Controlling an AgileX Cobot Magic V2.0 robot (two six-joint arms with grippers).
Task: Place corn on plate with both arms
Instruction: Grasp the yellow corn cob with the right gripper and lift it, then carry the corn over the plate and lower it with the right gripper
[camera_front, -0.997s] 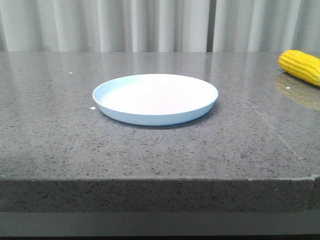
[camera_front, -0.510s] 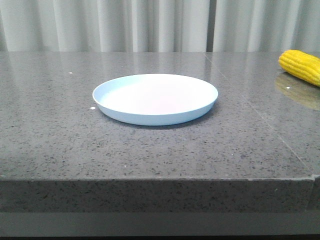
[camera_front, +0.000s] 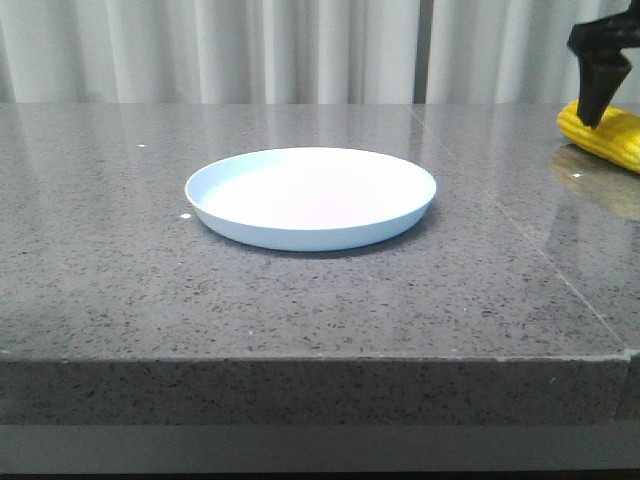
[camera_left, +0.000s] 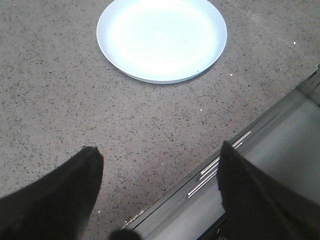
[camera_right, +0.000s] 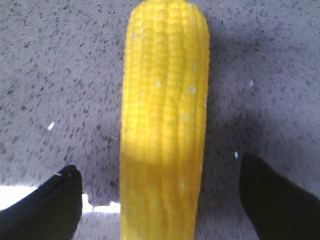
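The pale blue-white plate (camera_front: 310, 197) sits empty in the middle of the grey stone table, and it also shows in the left wrist view as the plate (camera_left: 161, 37). The yellow corn (camera_front: 612, 138) lies on the table at the far right edge. My right gripper (camera_front: 606, 104) hangs just above it, open; in its wrist view the right gripper (camera_right: 157, 172) straddles the corn (camera_right: 165, 110), with both fingers clear of the cob. My left gripper (camera_left: 159, 167) is open and empty over the table's near edge, short of the plate.
The table's front edge (camera_left: 210, 172) runs under the left gripper, with a drop beyond it. White curtains (camera_front: 300, 50) hang behind the table. The corn's reflection (camera_front: 600, 185) shows on the glossy top.
My right gripper has come into the front view at the upper right, down over the corn. Plate and corn have not moved.
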